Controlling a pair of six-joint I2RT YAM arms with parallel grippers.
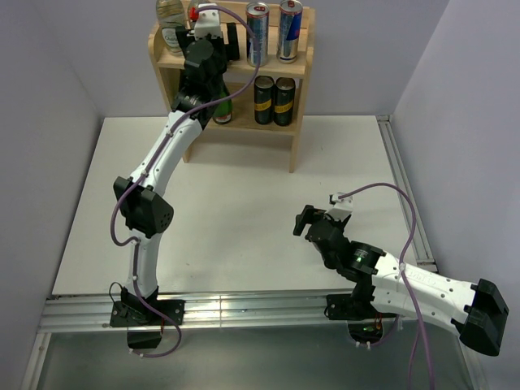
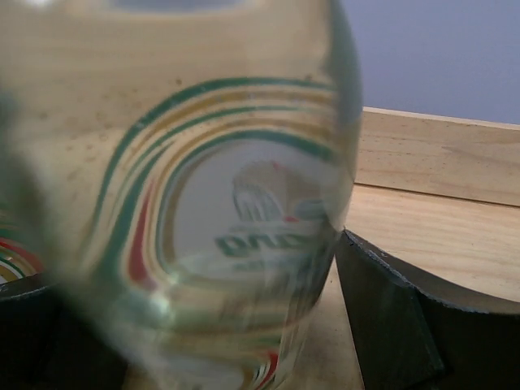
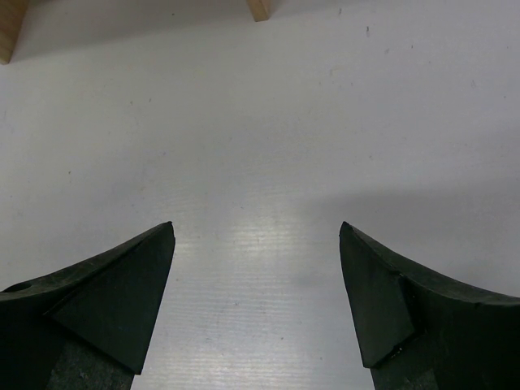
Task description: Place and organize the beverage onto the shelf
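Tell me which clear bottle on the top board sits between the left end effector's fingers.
The right-hand clear bottle, nearer the cans; the left end effector straddles it. The other clear bottle stands free at the left end.

Shelf (image 1: 297,114) at the far edge of the surface (image 1: 244,211). Top tier, left to right: first bottle (image 1: 170,24), second bottle (image 2: 187,203) within left claw (image 1: 205,34), two cans (image 1: 257,34). Lower tier: third bottle (image 1: 223,110) left, two drinks (image 1: 264,100) right.
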